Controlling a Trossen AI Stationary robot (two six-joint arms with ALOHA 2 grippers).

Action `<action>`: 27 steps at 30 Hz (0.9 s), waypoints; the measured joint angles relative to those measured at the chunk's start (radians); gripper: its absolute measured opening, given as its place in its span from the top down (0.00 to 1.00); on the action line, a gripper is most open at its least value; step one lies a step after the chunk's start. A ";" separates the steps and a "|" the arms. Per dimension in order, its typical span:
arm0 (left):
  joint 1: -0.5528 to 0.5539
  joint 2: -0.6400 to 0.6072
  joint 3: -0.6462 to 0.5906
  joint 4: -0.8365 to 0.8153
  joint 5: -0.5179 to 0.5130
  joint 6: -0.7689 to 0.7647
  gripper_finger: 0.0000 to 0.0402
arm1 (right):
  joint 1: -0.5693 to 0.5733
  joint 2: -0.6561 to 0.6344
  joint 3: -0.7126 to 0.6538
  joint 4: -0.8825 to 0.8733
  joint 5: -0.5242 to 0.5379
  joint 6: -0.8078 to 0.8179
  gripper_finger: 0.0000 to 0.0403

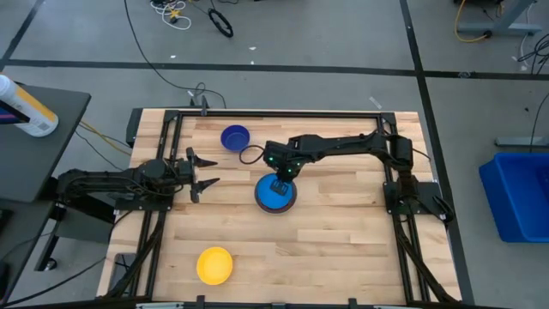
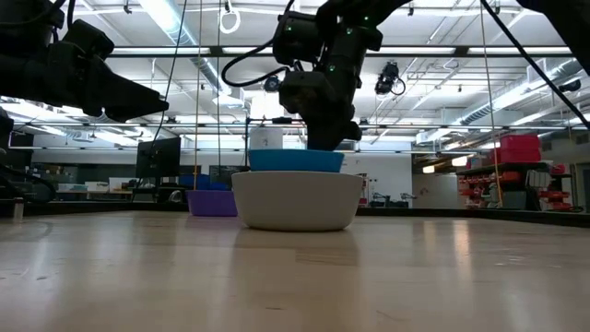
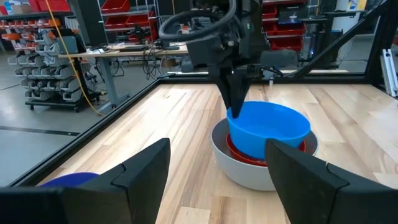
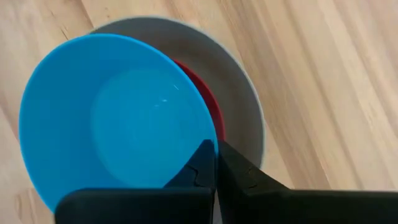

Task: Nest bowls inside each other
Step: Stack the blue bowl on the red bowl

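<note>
A light blue bowl (image 3: 268, 127) sits with its lower part inside a red bowl (image 3: 239, 152), which is nested in a grey bowl (image 3: 249, 177) at the table's middle. My right gripper (image 1: 280, 182) is shut on the light blue bowl from above. A dark blue bowl (image 1: 234, 136) stands on its base toward the far edge. A yellow bowl (image 1: 214, 265) lies near the front edge. My left gripper (image 1: 202, 173) waits open at the left, pointing level at the stack. My right gripper pinches the light blue bowl's rim (image 4: 208, 142) on the side toward the table's far edge, one finger inside the bowl and one outside. The fingers point steeply down. The bowl hangs slightly tilted and off-centre in the red bowl; whether it rests there, I cannot tell.
The table's black frame rails (image 1: 257, 112) run along its far, left and right edges. Bare wood lies between the stack and the yellow bowl.
</note>
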 joint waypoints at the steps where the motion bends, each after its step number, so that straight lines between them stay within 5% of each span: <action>1: 0.000 0.000 0.000 0.000 0.000 0.000 0.33 | 0.001 0.001 0.000 -0.001 0.000 0.000 1.00; 21: 0.000 0.000 0.000 -0.002 0.003 -0.003 0.33 | 0.022 0.018 -0.032 0.048 -0.025 0.000 0.99; 27: 0.000 0.000 0.000 -0.002 0.003 -0.003 0.33 | 0.022 0.018 -0.034 0.048 -0.025 0.000 0.81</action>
